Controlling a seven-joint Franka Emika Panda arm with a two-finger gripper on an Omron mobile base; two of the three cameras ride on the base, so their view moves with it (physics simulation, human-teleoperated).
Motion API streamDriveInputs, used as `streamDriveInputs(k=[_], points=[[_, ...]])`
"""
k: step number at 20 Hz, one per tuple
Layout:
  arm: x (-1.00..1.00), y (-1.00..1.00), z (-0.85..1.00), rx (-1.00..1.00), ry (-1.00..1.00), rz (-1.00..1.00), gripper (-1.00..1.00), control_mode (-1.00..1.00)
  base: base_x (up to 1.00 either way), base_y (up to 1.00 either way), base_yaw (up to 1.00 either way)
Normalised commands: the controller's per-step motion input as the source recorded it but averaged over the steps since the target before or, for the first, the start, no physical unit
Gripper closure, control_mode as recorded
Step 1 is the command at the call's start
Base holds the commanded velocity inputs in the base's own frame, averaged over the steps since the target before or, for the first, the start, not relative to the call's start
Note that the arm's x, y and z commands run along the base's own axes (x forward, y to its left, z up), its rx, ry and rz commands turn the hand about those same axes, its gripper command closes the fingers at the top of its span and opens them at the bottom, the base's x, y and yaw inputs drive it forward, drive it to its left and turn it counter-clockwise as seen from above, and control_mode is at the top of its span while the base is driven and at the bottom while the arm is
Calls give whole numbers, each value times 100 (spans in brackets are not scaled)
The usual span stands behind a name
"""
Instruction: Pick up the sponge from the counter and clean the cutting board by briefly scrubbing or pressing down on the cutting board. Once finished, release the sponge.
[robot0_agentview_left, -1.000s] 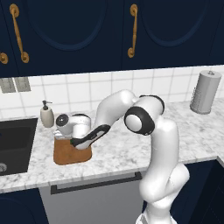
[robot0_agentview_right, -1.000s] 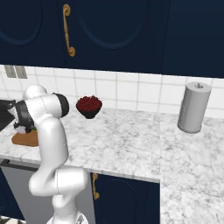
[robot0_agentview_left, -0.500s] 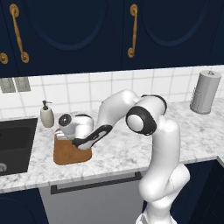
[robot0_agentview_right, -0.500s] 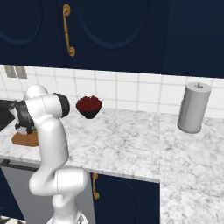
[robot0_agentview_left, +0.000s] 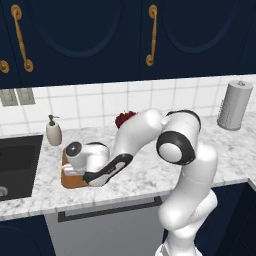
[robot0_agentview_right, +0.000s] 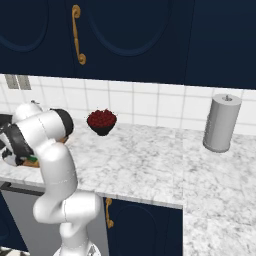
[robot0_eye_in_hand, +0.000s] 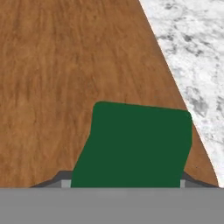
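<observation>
Hand view showed the sponge (robot0_eye_in_hand: 135, 146) between the gripper (robot0_eye_in_hand: 123, 183) tips, jaws seemingly clamped on its sides, pressed onto the board (robot0_eye_in_hand: 57, 78); it looked soft, light, best held by the flanks.

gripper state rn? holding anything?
Gripper: closed on the sponge, which sits on the cutting board.
</observation>
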Motion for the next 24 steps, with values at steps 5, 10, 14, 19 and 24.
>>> streamDriveInputs(k=[5,10,14,19,24], points=[[-5,0,0,0,1,0,100,-100,0,0,0],[50,0,0,0,0,0,100,-100,0,0,0],[63,0,0,0,-8,0,100,-100,0,0,0],[61,0,0,0,-2,-1,100,-100,0,0,0],[56,20,-5,0,0,-3,100,-100,0,0,0]])
